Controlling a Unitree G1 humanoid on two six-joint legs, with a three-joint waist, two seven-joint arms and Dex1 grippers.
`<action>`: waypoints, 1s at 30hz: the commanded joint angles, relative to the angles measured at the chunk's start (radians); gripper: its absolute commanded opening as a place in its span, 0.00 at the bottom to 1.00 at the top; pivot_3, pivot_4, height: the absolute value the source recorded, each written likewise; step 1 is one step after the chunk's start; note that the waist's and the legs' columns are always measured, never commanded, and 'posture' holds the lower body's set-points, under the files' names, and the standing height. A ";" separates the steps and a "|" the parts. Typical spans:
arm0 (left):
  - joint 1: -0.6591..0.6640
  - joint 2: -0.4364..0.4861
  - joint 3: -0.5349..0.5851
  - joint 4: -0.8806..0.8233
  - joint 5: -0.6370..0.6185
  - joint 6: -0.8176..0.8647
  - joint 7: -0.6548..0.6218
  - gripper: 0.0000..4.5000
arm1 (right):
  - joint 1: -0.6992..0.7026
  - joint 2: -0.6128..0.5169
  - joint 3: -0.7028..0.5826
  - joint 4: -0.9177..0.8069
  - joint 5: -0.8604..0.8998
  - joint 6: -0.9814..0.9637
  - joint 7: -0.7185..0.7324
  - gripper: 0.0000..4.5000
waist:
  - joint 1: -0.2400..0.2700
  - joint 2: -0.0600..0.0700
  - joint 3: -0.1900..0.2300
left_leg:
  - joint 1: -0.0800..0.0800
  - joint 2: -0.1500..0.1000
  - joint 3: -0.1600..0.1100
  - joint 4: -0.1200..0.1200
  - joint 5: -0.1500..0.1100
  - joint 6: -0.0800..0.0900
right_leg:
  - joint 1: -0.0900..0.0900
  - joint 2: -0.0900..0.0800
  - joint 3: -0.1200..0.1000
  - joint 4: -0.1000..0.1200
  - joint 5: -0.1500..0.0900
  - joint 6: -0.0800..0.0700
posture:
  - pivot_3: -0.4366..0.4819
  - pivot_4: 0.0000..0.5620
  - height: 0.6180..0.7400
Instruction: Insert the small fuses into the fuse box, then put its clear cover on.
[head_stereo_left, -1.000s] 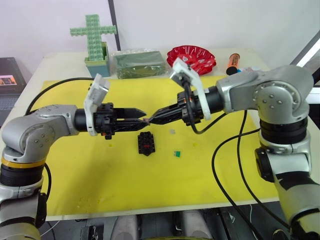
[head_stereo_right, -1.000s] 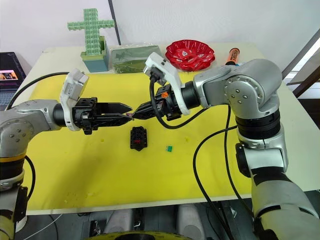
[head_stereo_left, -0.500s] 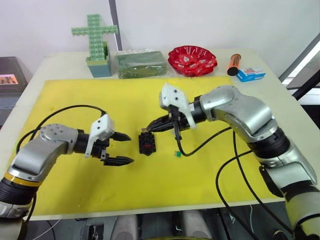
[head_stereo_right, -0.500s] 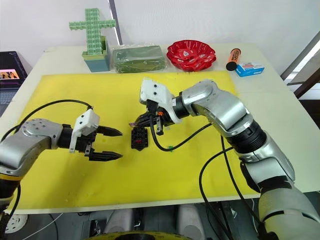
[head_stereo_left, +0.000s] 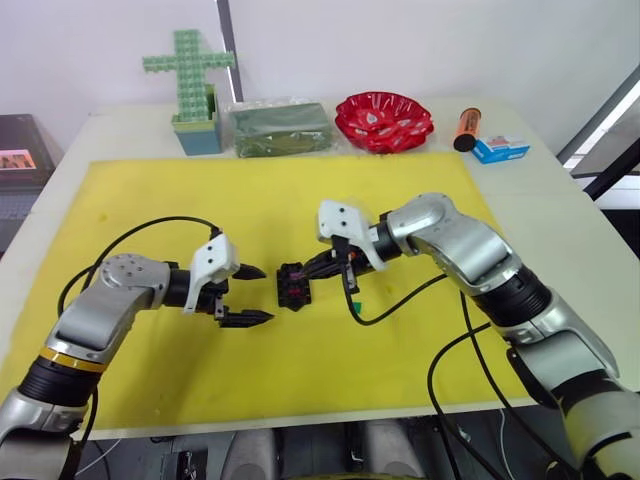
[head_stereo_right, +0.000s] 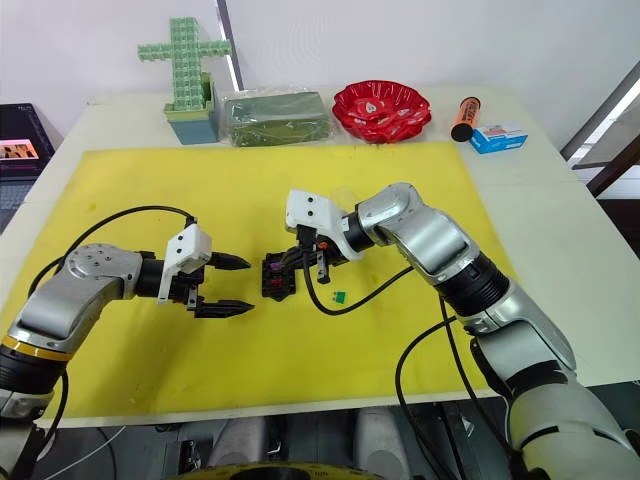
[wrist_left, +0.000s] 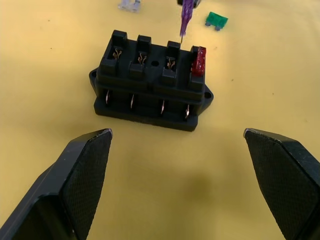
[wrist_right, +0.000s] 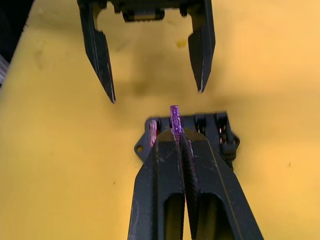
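The black fuse box (head_stereo_left: 292, 285) lies in the middle of the yellow mat (head_stereo_left: 150, 200), with a red fuse (wrist_left: 198, 61) seated in its end slot. My right gripper (wrist_right: 178, 134) is shut on a purple fuse (wrist_right: 174, 116), held upright just above the slot beside the red one. My left gripper (head_stereo_left: 250, 295) stands open just left of the box, fingers apart from it. A green fuse (head_stereo_right: 340, 297) and a greyish fuse (wrist_left: 129, 5) lie loose on the mat to the right of the box. A faint glassy patch (head_stereo_right: 343, 194) behind the right arm may be the clear cover.
Along the table's back stand a green block cross (head_stereo_left: 188, 70), a clear bag of green material (head_stereo_left: 280, 128), a red bowl (head_stereo_left: 384, 118), an orange tube (head_stereo_left: 466, 128) and a blue-and-white carton (head_stereo_left: 502, 149). A laptop (head_stereo_left: 15, 165) sits at far left.
Both grippers met tip to tip above the box a second ago. The left one has opened and dropped beside the box. The right one has brought the purple fuse down to the slots.
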 joint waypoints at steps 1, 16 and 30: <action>-0.012 -0.002 0.009 -0.012 0.014 -0.021 0.004 0.98 | 0.001 0.026 -0.020 -0.005 -0.013 -0.016 0.006 0.01 | 0.000 0.000 0.000 | 0.000 0.000 0.000 0.000 0.000 0.000 | 0.000 0.000 0.000 0.000 0.000 0.000 | 0.48 0.27 1.00; 0.006 -0.006 0.019 -0.038 0.017 -0.010 0.013 0.98 | 0.019 0.062 -0.035 0.026 -0.050 -0.014 0.002 0.01 | 0.000 0.000 0.000 | 0.000 0.000 0.000 0.000 0.000 0.000 | 0.000 0.000 0.000 0.002 0.000 0.001 | 0.48 0.27 1.00; 0.013 -0.006 0.017 -0.050 0.016 -0.003 0.014 0.98 | 0.040 0.072 -0.036 0.043 -0.081 -0.024 -0.003 0.01 | 0.000 0.000 0.000 | 0.001 0.000 0.000 0.000 0.000 0.000 | 0.000 0.000 0.000 0.003 0.000 0.001 | 0.48 0.27 1.00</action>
